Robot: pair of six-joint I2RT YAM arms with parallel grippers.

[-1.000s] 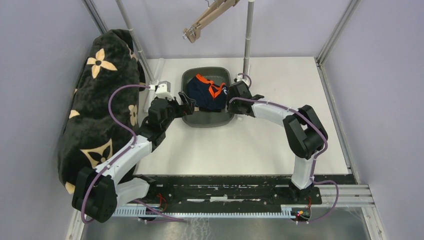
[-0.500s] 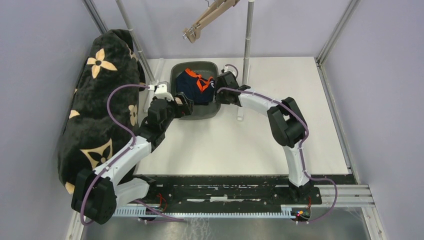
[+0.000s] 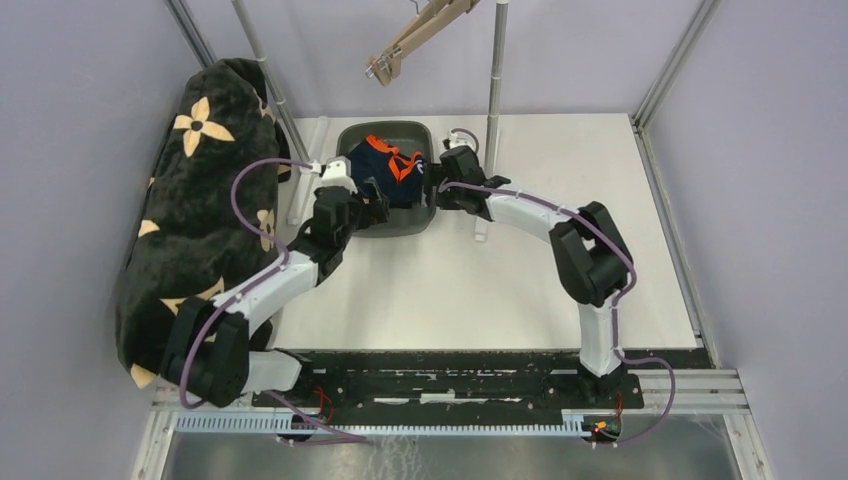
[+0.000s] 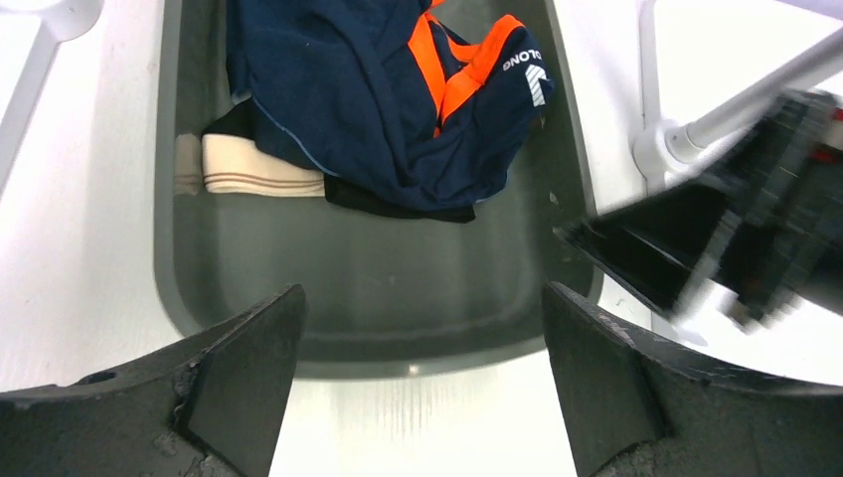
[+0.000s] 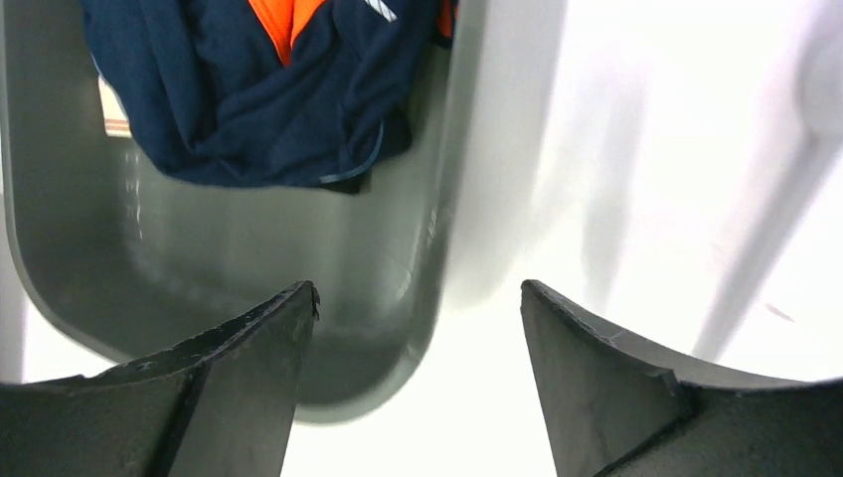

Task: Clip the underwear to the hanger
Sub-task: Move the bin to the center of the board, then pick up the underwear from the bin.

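The underwear (image 3: 383,172), navy with orange trim, lies bunched in a grey tub (image 3: 398,226) at the back of the table. The left wrist view shows the underwear (image 4: 378,99) toward the far end of the tub (image 4: 398,298). My left gripper (image 3: 372,203) (image 4: 422,293) is open over the tub's near rim, empty. My right gripper (image 3: 436,187) (image 5: 418,288) is open at the right rim of the tub (image 5: 199,258), with nothing held; the underwear (image 5: 249,99) lies ahead of it. The wooden hanger (image 3: 410,40) hangs above the back edge, away from both grippers.
A beige garment (image 4: 258,169) and a black one (image 4: 398,207) lie under the underwear. A black plush blanket (image 3: 200,200) with beige flowers fills the left side. Metal posts (image 3: 495,70) stand on either side of the tub on white feet (image 3: 480,225).
The tub has slid left and toward the back with the right gripper on its rim. The right gripper has now opened wider. The left gripper has lowered slightly at the tub.
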